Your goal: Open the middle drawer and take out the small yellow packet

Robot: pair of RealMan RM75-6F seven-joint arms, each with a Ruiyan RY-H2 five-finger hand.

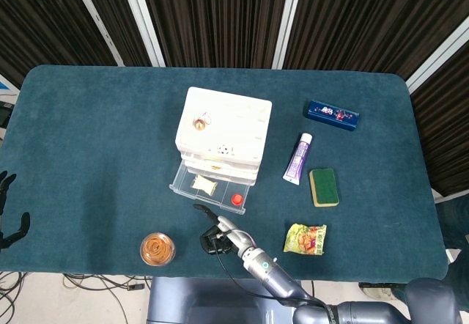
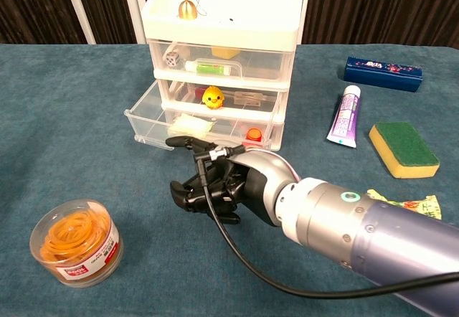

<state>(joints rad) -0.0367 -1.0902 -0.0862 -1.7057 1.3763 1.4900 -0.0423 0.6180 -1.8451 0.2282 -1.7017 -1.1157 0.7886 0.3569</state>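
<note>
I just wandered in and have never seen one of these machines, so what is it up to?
The robot's right hand, fingers curled and empty, hovers over the table just in front of a small plastic drawer unit. One drawer is pulled open, with a small yellow packet lying inside, not yet picked up. The left hand waits at the table's far left edge.

Pale yellow packet (image 2: 189, 122) lies in open drawer (image 2: 154, 127).
</note>
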